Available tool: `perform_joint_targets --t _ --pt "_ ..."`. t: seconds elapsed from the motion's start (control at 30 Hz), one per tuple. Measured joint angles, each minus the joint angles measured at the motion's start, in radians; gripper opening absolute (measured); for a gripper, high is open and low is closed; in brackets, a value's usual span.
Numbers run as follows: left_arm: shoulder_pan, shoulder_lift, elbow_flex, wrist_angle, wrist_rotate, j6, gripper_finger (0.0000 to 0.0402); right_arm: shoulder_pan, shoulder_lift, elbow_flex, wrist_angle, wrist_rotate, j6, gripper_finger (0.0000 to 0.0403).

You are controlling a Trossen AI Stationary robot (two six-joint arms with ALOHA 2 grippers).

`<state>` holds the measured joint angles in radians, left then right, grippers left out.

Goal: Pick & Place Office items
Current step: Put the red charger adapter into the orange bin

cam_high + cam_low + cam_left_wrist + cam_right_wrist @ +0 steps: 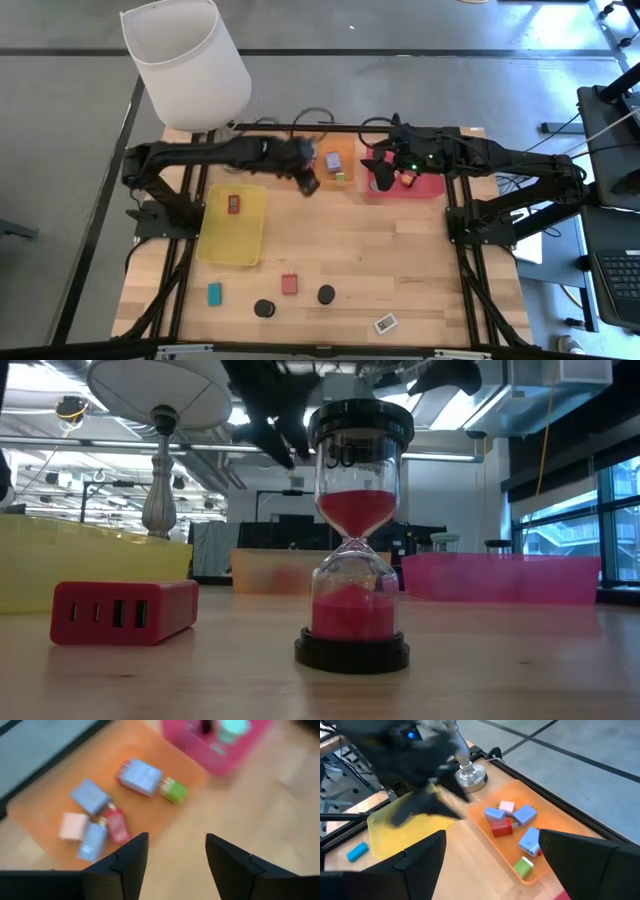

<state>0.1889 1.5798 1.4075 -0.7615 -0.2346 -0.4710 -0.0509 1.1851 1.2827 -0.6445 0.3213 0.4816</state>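
My left gripper (310,185) (177,840) hangs open and empty above the near edge of the orange tray (345,150). In that tray lie lavender blocks (140,776), a pink bit (73,826), a red block (116,824) and a green piece (174,791). My right gripper (383,182) (492,835) waits open over the pink tray (425,187), which holds a mint cylinder (232,727). Near the front edge rest a teal block (214,293), a red block (289,284) (125,610), two black discs (264,309) (326,294) and a white tag (386,323).
A yellow tray (215,240) with one red item (233,204) lies at the left. A white-shaded lamp (187,62) stands at the far left. In the low view a red-sand hourglass (355,530) stands upright on its black base. Bare wood lies mid-table.
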Motion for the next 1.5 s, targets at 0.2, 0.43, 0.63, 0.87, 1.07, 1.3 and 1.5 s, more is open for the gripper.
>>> perform_joint_targets --t 0.2,0.43,0.63,0.87,1.07,1.3,1.5 --pt "-0.214 -0.044 0.0 -0.058 -0.047 -0.182 0.0239 0.0 0.0 0.0 -0.01 0.0 -0.011 0.0322" --pt "-0.426 -0.016 0.0 -0.068 -0.062 -0.55 0.0289 0.0 0.0 0.0 -0.009 -0.052 -0.018 0.0322" --pt "-0.558 0.059 0.0 -0.066 -0.061 -0.786 0.0306 0.0 0.0 0.0 -0.008 -0.079 -0.019 0.0322" --pt "-0.642 0.165 0.0 -0.065 -0.031 -0.999 0.0308 0.002 0.0 0.0 -0.008 -0.101 -0.021 0.0322" --pt "-0.656 0.247 0.0 -0.062 0.077 -1.157 0.0308 0.002 0.0 0.0 -0.008 -0.105 -0.021 0.0322" --pt "-0.667 0.315 0.0 -0.066 0.181 -1.262 0.0308 0.002 0.0 0.0 -0.008 -0.105 -0.022 0.0322" --pt "-0.667 0.359 0.0 -0.067 0.185 -1.386 0.0308 0.002 0.0 0.0 -0.008 -0.105 -0.025 0.0322"
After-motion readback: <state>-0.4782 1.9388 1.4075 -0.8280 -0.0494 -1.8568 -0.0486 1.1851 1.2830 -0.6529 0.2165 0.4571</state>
